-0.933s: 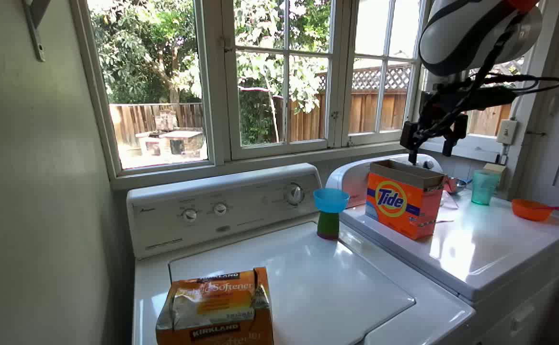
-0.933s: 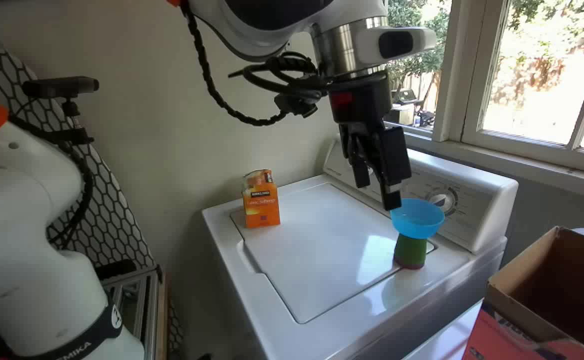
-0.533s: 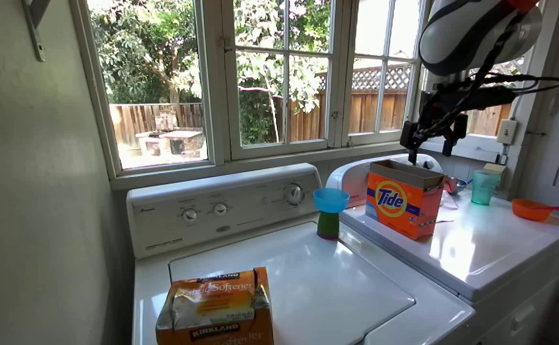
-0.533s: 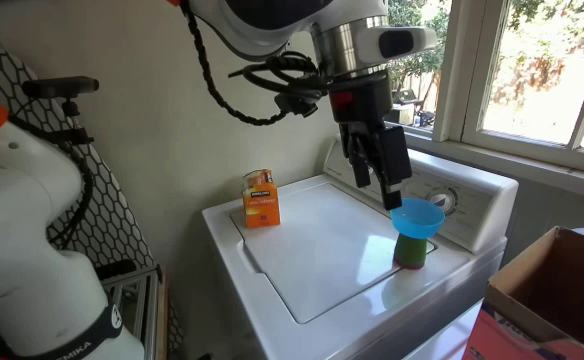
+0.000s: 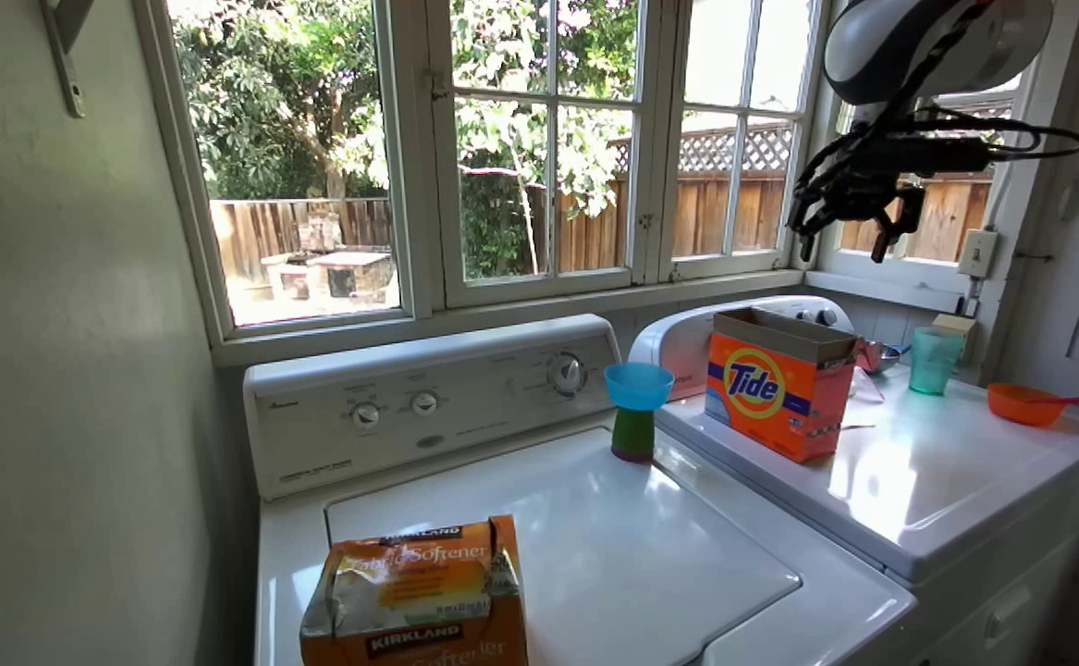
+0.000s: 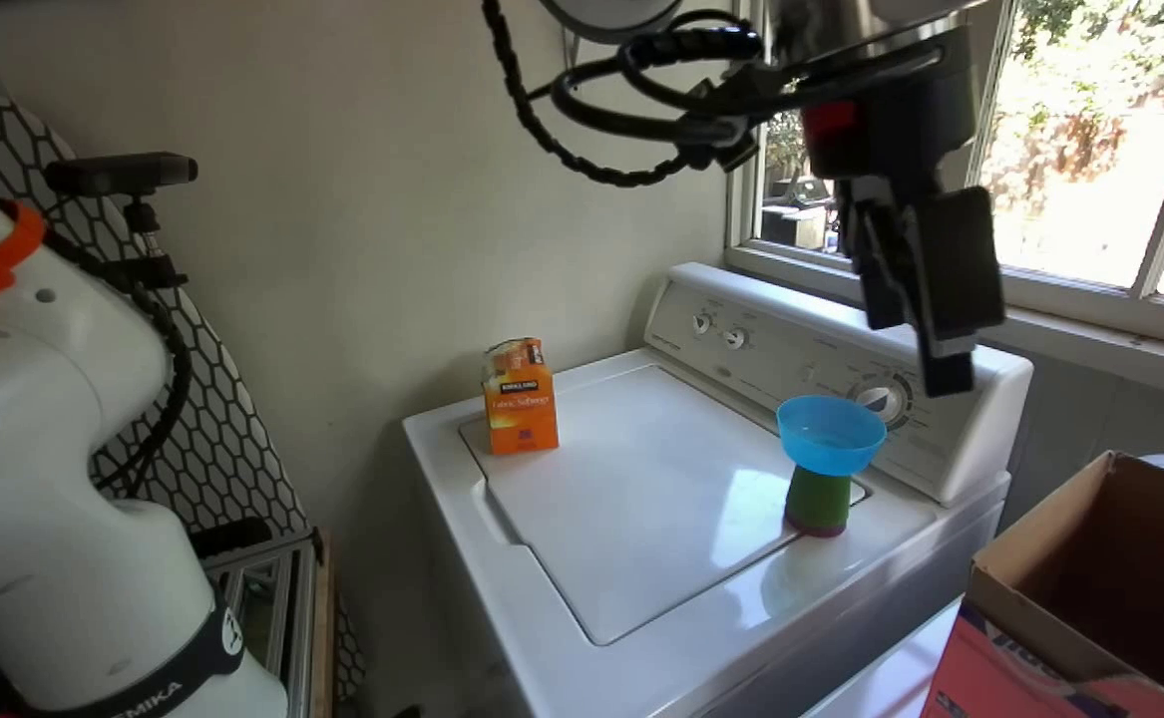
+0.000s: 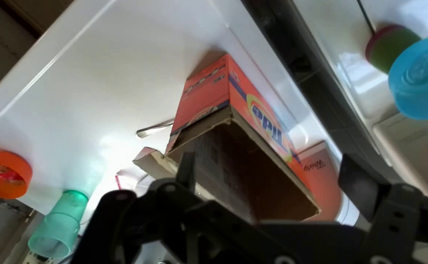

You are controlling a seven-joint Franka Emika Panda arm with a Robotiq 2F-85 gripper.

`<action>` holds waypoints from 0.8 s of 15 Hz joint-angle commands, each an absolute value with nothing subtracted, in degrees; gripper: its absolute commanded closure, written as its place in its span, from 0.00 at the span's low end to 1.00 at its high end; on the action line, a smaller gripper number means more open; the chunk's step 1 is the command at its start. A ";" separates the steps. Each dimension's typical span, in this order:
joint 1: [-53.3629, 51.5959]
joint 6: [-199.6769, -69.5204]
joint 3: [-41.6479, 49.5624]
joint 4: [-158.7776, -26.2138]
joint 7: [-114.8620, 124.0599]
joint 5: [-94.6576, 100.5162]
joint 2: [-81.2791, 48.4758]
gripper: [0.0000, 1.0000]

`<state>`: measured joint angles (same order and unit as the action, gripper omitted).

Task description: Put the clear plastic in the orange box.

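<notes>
The orange box (image 5: 779, 393) stands upright on the farther white machine, its top open; in an exterior view only part of the orange box (image 6: 1030, 668) shows. From the wrist view I look down into its dark inside. A whitish, partly see-through piece that looks like the clear plastic (image 7: 136, 180) lies beside the box, half hidden; in an exterior view this clear plastic (image 5: 866, 387) peeks out behind it. My gripper (image 5: 843, 250) hangs well above the box. Its fingers (image 7: 362, 183) are spread wide, holding nothing.
A teal cup (image 5: 935, 361), a metal bowl (image 5: 879, 356) and an orange bowl (image 5: 1024, 405) with a pink utensil share the box's machine. A blue bowl (image 6: 831, 436) sits on a green cup (image 6: 818, 502). A fabric softener box (image 6: 522, 399) stands farther off. Windows line the back.
My gripper has risen away from the box top, going up and to the right in both exterior views. Its fingers have stayed apart. The box and other objects have not moved.
</notes>
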<state>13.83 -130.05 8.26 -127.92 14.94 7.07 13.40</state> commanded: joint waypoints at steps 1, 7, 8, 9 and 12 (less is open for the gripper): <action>14.59 -128.60 10.31 -116.50 20.46 2.58 2.86 0.00; 14.31 -127.66 12.83 -110.46 24.59 1.16 -2.59 0.00; 14.29 -127.35 13.06 -108.93 25.29 0.94 -4.07 0.00; 14.23 -127.29 13.14 -108.08 25.76 0.87 -4.97 0.00; 14.30 -124.23 13.46 -103.93 27.55 1.39 -8.09 0.00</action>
<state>14.91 -127.11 12.37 -107.45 26.26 1.00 -5.51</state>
